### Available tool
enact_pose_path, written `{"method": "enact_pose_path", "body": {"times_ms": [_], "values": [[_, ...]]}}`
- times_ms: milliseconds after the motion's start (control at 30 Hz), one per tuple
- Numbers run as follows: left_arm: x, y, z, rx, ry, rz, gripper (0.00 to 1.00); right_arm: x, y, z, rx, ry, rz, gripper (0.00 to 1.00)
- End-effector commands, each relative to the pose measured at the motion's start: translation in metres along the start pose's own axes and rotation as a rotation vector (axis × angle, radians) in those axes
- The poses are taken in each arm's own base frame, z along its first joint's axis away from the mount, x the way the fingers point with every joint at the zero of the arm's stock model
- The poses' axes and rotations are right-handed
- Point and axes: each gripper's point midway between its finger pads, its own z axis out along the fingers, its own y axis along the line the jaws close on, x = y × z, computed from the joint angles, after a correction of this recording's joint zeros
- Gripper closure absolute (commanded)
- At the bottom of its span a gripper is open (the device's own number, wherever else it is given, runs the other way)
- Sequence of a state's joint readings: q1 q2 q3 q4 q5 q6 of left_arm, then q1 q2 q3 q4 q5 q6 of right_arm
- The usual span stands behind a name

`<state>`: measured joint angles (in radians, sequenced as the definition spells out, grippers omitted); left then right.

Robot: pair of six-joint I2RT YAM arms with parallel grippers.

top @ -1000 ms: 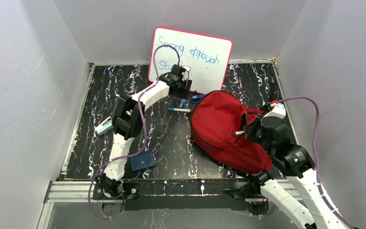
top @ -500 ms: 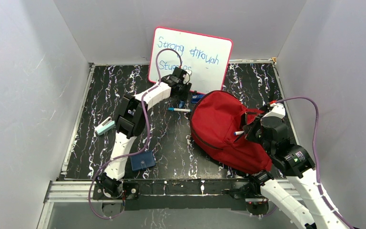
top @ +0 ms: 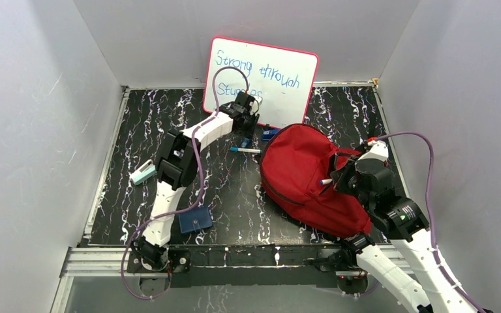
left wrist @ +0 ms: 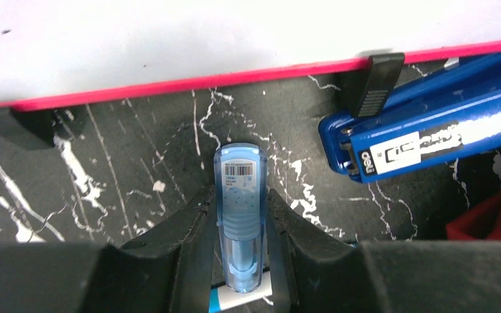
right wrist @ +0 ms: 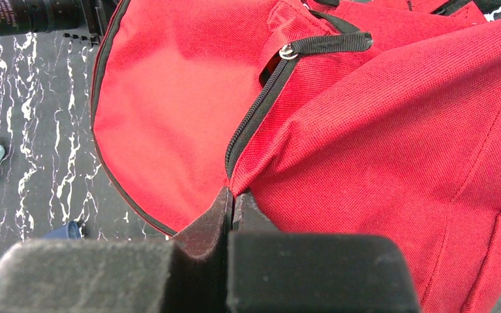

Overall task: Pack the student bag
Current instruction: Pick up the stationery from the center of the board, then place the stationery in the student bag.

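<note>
The student bag (top: 306, 176) is a red backpack lying at the right of the table, its zipper partly open (right wrist: 254, 117). My right gripper (right wrist: 233, 202) is shut on the red fabric beside the zipper's edge; in the top view it (top: 339, 179) sits at the bag's right side. My left gripper (top: 249, 130) reaches down in front of the whiteboard. Its jaws press on both sides of a translucent blue capped tube (left wrist: 238, 176) with a barcode label. A white marker with a blue end (left wrist: 235, 298) lies partly under that tube.
The pink-framed whiteboard (top: 261, 72) stands at the back. A blue stapler (left wrist: 430, 134) lies to the tube's right, close to the bag. A white marker (top: 244, 150), a teal-and-white item (top: 142, 173) and a dark blue box (top: 196, 220) lie on the black marbled table.
My left gripper's jaws have closed in on the blue tube, and the wrist has dropped slightly toward the table. The right arm and bag have barely moved.
</note>
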<state>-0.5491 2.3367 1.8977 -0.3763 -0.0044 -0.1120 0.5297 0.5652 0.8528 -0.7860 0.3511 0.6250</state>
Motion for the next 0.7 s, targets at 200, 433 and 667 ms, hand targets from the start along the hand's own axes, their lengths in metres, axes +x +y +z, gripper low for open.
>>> {"method": "enact_pose_path", "body": {"times_ms": [200, 433, 667], "values": [[-0.055, -0.031, -0.129, 0.159, -0.170, -0.018, 0.88, -0.014, 0.018, 0.001, -0.069, -0.049, 0.045, 1.00], [-0.035, -0.099, -0.187, 0.497, -0.210, -0.081, 0.91, -0.014, 0.018, 0.002, -0.073, -0.056, 0.060, 1.00], [-0.035, -0.165, -0.235, 0.663, -0.274, -0.078, 0.91, -0.015, 0.022, 0.005, -0.081, -0.047, 0.058, 1.00]]}}
